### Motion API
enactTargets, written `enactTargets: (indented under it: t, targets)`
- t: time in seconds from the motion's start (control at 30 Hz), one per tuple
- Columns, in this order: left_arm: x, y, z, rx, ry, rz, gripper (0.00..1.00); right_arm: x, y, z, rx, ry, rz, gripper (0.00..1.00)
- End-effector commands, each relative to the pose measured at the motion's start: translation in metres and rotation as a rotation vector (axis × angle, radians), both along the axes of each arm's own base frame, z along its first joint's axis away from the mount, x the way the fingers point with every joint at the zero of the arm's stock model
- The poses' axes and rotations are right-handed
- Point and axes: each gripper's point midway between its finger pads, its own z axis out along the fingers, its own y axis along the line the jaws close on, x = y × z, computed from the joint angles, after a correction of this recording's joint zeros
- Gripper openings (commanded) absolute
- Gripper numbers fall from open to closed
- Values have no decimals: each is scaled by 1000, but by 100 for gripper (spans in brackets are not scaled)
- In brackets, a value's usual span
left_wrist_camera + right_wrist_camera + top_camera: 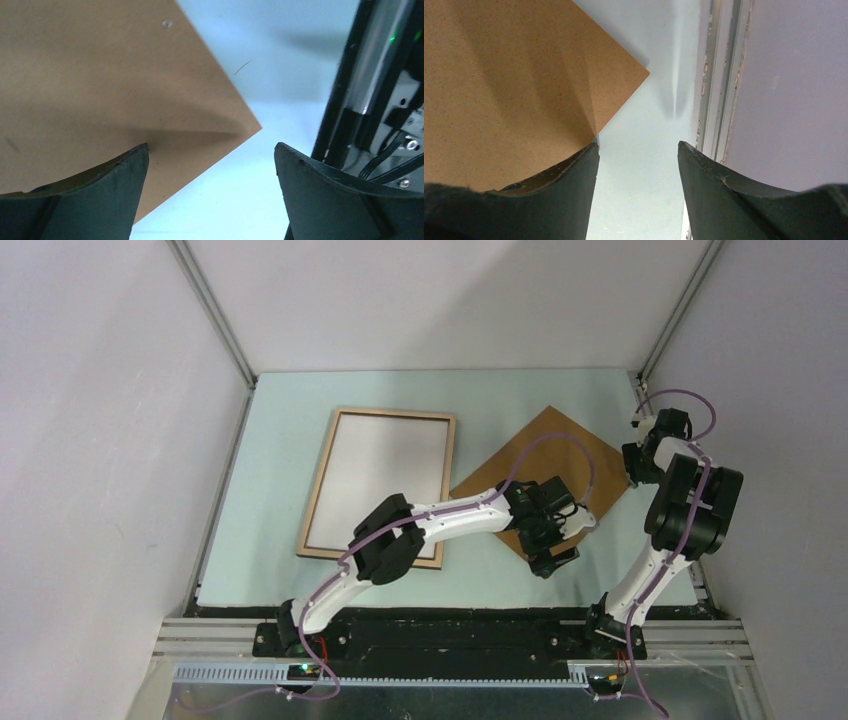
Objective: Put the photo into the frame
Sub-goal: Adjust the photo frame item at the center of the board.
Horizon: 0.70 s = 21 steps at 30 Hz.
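Left gripper (210, 147) and right gripper (639, 145) both gape empty over corners of the backing board (540, 455). The frame (322, 490) seemingly holds the photo (380, 480), white-side up.

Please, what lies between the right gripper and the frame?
The brown backing board lies flat there. One corner comes close to the right edge of the frame, and the opposite corner is at the right gripper. The top view shows this.

**Two white-and-black arms strung with lilac cable**

The left arm (455, 515) and right arm (645, 575) have white link shells and bulky black joint housings. A lilac cable (555, 438) runs along each, down to black bases (295, 625). The left pincer (210, 150) and right pincer (639, 147) have dark, matte, curved fingers.
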Motion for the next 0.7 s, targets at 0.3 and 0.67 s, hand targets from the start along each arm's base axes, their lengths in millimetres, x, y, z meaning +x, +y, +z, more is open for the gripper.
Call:
enactTargets:
  t: [0.3,0.67]
  targets:
    - [11,-2,48,-18,-178,93,99,1,25,-12,125,37,-63,67]
    - [79,58,122,-54,-338,282,98,-15,50,50,272,-92,-96,70]
